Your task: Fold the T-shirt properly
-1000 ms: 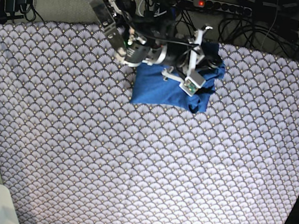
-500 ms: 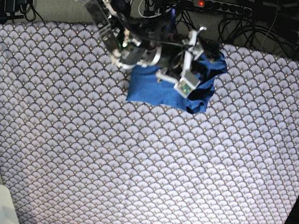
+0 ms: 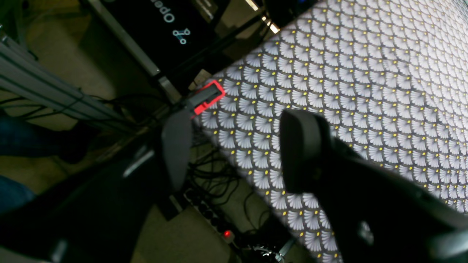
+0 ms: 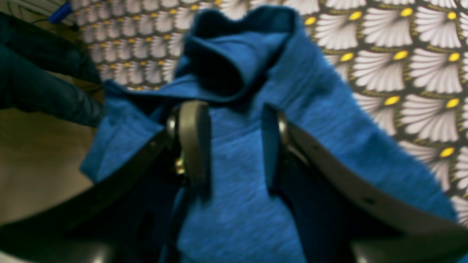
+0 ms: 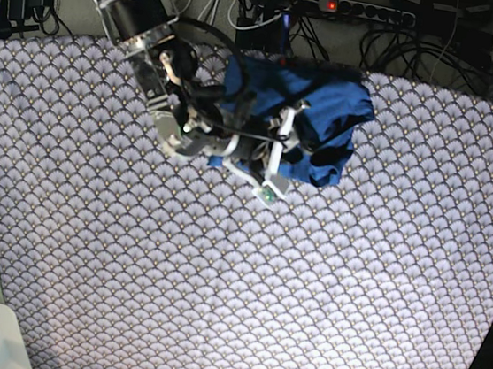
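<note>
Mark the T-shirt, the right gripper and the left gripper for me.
T-shirt (image 5: 340,102), base view, its upper right folds.
Right gripper (image 4: 234,142), right wrist view, between the fingertips over blue cloth.
Left gripper (image 3: 234,153), left wrist view, between its parted fingertips.

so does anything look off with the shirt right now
Yes. The shirt is a bunched heap at the far edge of the tablecloth, not a flat fold. In the right wrist view a loose flap stands up rolled past the right gripper, whose fingers stand apart over the cloth.
</note>
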You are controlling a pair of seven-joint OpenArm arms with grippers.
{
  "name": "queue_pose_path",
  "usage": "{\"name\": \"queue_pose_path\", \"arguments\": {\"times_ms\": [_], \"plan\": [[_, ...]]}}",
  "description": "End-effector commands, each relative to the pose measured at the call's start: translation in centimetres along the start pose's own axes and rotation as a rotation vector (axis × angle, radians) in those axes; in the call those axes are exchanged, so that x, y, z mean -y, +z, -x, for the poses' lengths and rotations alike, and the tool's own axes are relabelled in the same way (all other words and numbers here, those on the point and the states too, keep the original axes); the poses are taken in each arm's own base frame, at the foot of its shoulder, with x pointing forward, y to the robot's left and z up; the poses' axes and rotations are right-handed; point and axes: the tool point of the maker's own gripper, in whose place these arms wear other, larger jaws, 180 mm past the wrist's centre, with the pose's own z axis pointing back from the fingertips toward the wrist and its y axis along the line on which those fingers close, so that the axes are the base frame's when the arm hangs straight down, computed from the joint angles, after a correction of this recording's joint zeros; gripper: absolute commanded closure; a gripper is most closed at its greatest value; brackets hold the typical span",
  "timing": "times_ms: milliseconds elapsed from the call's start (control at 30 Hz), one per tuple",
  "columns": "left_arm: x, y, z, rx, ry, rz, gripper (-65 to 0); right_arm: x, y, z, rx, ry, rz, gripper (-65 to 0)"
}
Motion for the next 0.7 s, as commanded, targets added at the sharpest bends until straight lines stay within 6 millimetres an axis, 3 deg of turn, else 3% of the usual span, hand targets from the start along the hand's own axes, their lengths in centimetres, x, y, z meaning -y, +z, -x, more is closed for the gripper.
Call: {"name": "queue_pose_path", "arguments": {"times_ms": [0, 400, 600, 667], "plan": [[0.1, 0.5, -1.7, 0.046, -0.024, 0.0, -37.5, -0.8, 0.1, -2.9, 0.075, 0.023, -0.031, -21.1], [0.2, 0.5, -1.5, 0.041, -0.024, 0.001, -37.5, -3.3, -2.4, -6.8, 0.118, 0.013, -0.099, -21.1], [0.3, 0.4, -1.4, 0.038, -0.024, 0.004, -37.5, -3.8, -1.0, -8.8, 0.173, 0.07, -0.096, -21.2], [0.4, 0.4, -1.5, 0.039, -0.023, 0.007, -37.5, -2.9, -0.3, -8.3, 0.168, 0.078, -0.073, -21.1]]}}
